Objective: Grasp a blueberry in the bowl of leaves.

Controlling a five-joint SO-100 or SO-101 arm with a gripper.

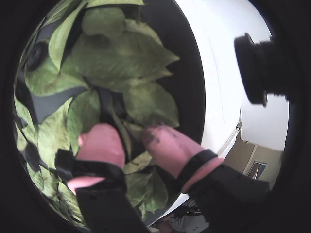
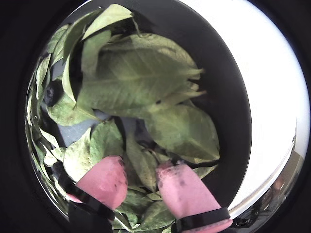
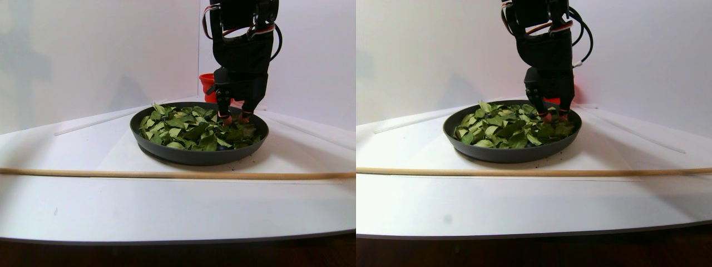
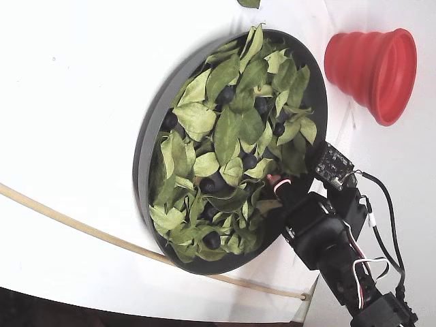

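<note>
Gripper (image 2: 141, 182) down among the leaves (image 2: 141, 82) near the bowl (image 4: 146, 153) edge, pink fingertips (image 1: 99, 143) narrowly parted, nothing between them, blueberry (image 2: 52, 93) peeking out well apart

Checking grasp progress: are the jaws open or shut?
Open: the gripper shows a leaf-filled gap between its pink fingertips, nothing clamped.
</note>
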